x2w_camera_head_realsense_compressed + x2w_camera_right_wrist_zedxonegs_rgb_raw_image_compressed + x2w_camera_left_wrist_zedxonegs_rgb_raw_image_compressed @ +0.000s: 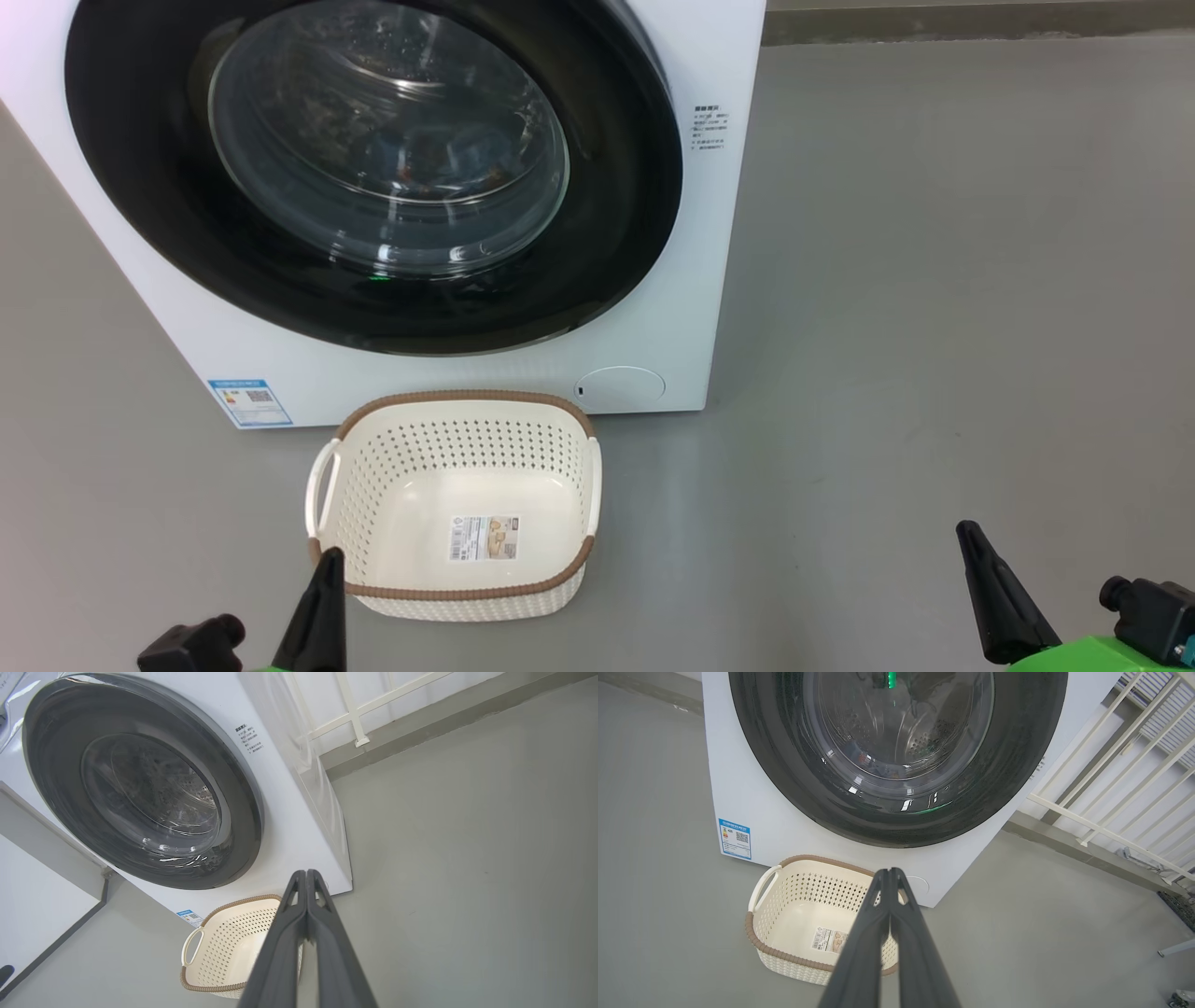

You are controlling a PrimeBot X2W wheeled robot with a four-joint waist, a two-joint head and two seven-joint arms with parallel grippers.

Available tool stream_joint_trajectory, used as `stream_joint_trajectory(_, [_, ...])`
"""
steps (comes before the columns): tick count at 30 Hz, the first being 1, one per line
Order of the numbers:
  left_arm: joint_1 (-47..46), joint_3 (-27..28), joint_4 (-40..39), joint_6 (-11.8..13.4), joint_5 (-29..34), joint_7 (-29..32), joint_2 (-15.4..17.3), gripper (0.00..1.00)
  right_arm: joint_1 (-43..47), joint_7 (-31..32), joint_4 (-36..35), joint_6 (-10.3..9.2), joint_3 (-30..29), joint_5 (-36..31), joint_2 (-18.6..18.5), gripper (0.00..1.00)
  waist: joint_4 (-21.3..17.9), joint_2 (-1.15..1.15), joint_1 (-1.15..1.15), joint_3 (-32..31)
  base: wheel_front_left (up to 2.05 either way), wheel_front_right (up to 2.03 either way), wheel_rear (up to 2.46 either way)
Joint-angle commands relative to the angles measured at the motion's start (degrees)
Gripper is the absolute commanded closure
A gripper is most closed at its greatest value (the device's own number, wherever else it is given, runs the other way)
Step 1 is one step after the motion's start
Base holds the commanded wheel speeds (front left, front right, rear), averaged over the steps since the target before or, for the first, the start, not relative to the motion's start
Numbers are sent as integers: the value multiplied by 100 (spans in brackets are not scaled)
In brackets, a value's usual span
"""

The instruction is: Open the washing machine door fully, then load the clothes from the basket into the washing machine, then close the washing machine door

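The white washing machine (719, 233) stands ahead, and the washing machine door (140, 187) lies shut flat against its front. Behind the glass bowl, dim blue and orange clothes (873, 765) show in the drum. The cream basket (467, 399) sits on the floor right under the door, holding nothing but a paper label (484, 539). My left gripper (327, 560) is shut, its tip over the basket's near left corner. My right gripper (966, 532) is shut too, hanging over bare floor well right of the basket. Both pairs of fingers press together in the wrist views, left gripper (890, 872) and right gripper (306, 873).
Grey floor (934, 327) spreads wide to the machine's right. A white railing (1111, 788) and a low kerb (1064, 849) run behind on that side. A white panel (37, 882) stands close beside the machine's other side.
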Motion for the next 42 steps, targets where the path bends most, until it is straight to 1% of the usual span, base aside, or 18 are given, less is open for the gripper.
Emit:
stream_joint_trajectory(1, [-262, 125, -94, -68, -134, 15, 40, 100, -208, 17, -93, -4, 51, 192, -88, 100, -5, 0, -1, -1, 0, 0, 0])
stream_joint_trajectory(42, [-471, 814, 206, -439, -2671, 510, -59, 100, -677, 223, 560, -9, 97, 2911, -159, 100, -207, 0, -1, -36, 0, 0, 0])
